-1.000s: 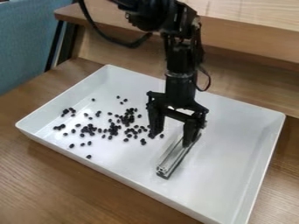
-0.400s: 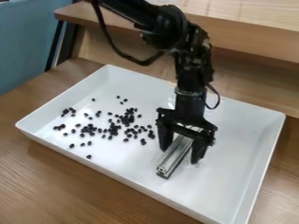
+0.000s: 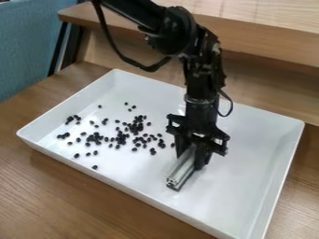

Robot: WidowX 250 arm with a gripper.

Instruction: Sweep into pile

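The black gripper (image 3: pixel 192 161) hangs over the middle-right of the white tray, shut on a silver metal bar (image 3: pixel 181 172). One finger stands on each side of the bar, whose near end sticks out toward the tray's front wall; its far end is hidden by the gripper. To the left, small dark beans (image 3: pixel 135 126) lie scattered across the tray's left half, densest around its middle-left. Hardly any bare tray floor separates the nearest beans from the gripper.
The white tray (image 3: pixel 249 184) has raised walls all round and stands on a wooden table (image 3: pixel 81 210). Behind it rises a wooden ledge (image 3: pixel 268 46). A blue fabric panel (image 3: pixel 28 42) is at the upper left.
The gripper has moved right and down to straddle the bar, then its fingers have drawn together on it. The beans have not moved.
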